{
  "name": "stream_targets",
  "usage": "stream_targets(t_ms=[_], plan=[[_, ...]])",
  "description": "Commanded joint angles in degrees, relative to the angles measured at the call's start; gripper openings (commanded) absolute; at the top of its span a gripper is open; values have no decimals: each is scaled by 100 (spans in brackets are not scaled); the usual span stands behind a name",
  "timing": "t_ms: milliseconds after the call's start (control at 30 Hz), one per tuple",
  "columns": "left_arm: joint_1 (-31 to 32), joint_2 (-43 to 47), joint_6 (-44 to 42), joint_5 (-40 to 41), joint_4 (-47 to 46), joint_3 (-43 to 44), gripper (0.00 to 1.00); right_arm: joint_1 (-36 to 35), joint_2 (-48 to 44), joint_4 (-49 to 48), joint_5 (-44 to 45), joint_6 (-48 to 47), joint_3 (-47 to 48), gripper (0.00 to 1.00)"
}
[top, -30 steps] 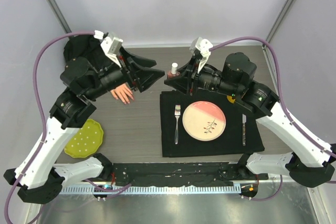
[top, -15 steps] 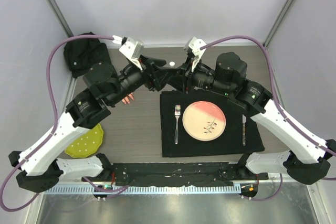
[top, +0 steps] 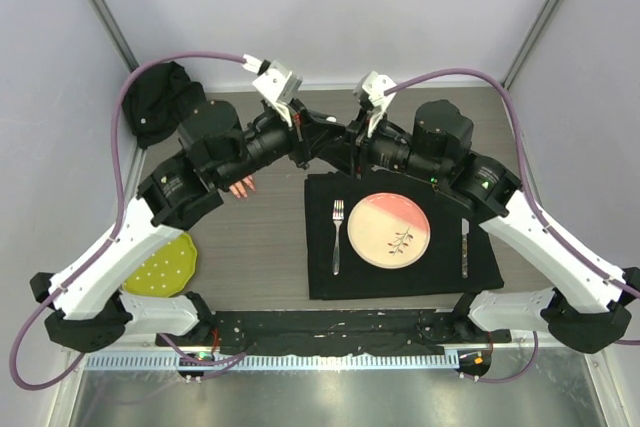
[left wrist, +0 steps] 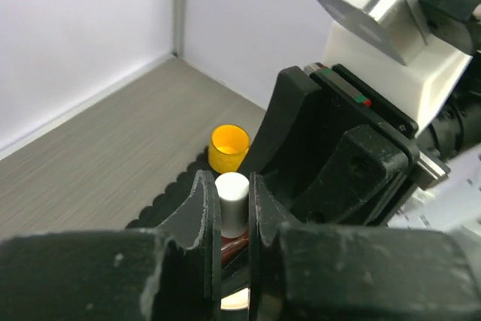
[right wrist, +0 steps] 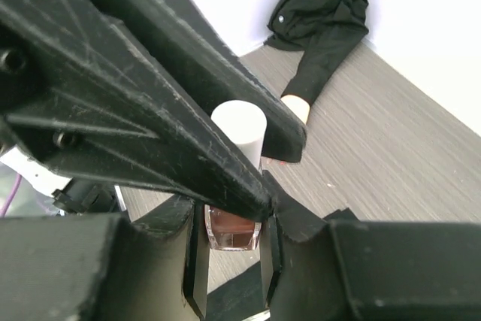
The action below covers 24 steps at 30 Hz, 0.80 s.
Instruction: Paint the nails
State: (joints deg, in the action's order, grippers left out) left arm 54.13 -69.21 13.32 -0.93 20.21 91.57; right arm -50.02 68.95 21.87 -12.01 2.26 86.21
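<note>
- table: both grippers meet over its far middle, just beyond the mat. The plate is near, so no wide swings.
- hand: lies left of the meeting point, partly under the left arm, with the sleeve running to the far-left corner. It is apart from the bottle, so the brush will need a carry across.
- bottle: right gripper is clenched on the glass body. The step looks like unscrewing. The body is the anchor, so hold it rigid and upright with no give.
- cap: left gripper is clamped on it, one finger each side.
  - Twist about the cap's own axis with zero side load, or the glass may slip in the right jaws.
  - Then lift straight up until the brush clears the neck.
  - Thread and brush are hidden, so I can't tell how loose the cap is.
- nails: tiny pinkish tips at the near end of the hand, barely resolved from above and not reached yet. The main risk is a drip in transit, so wipe the brush on the neck first.
</note>
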Motion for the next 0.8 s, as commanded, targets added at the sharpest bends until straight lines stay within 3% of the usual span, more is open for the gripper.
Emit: stream_targets(t_ms=[0,67,100,133,167,200,233,267,300,333,500,567,667,700,733,767], plan=[[-60,-802,-346,-3166,1185,1114,0,-87,-320,-666,-1535,-16,-69,1],[-104,-927,-628,-4418,1659,1240,0,-87,-434,-903,-2293,116,-122,1],[-122,-945,-1055,-5390,1740,1153,0,-96,-461,-1069,-3280,438,-218,1],[-174,-928,-1164,-7123,1506,1031,0,-87,-513,-1627,-3708,703,-297,1],[-201,-893,-1017,-7819,973,621,0,-87,-540,-2042,-4182,1045,-394,1],[-201,-814,350,-8044,45,286,0,-87,-532,-2525,-4491,1492,-569,1],[-227,-709,1495,-8124,-2487,-92,0,-87,-523,-3217,-4851,2105,-640,1],[-271,-769,2455,-8264,-3679,-583,0,-87,-531,-3476,-4924,2355,-711,1],[-289,-830,3952,-8318,-4656,-701,0,-87,-549,-3557,-4951,2419,-772,1],[-358,-1022,4316,-8362,-5527,-719,0,-87,-558,-3549,-4951,2428,-782,1],[-596,-1086,4565,-8213,-5537,-552,0,-87,-646,-2858,-4723,1964,-633,1],[-868,-929,4321,-7942,-5116,-474,0,-78,-663,-2531,-4496,1577,-510,1],[-1272,-552,3040,-7434,-3450,-289,42,-78,-611,-1898,-4162,1093,-369,1],[-1386,-428,2453,-7196,-2218,-219,60,-78,-593,-1592,-4030,996,-325,1],[-1396,-296,1351,-6958,-1509,8,67,-69,-576,-1433,-3924,830,-272,1],[-1396,-112,792,-6382,-876,132,72,-69,-549,-1292,-3697,646,-185,1]])
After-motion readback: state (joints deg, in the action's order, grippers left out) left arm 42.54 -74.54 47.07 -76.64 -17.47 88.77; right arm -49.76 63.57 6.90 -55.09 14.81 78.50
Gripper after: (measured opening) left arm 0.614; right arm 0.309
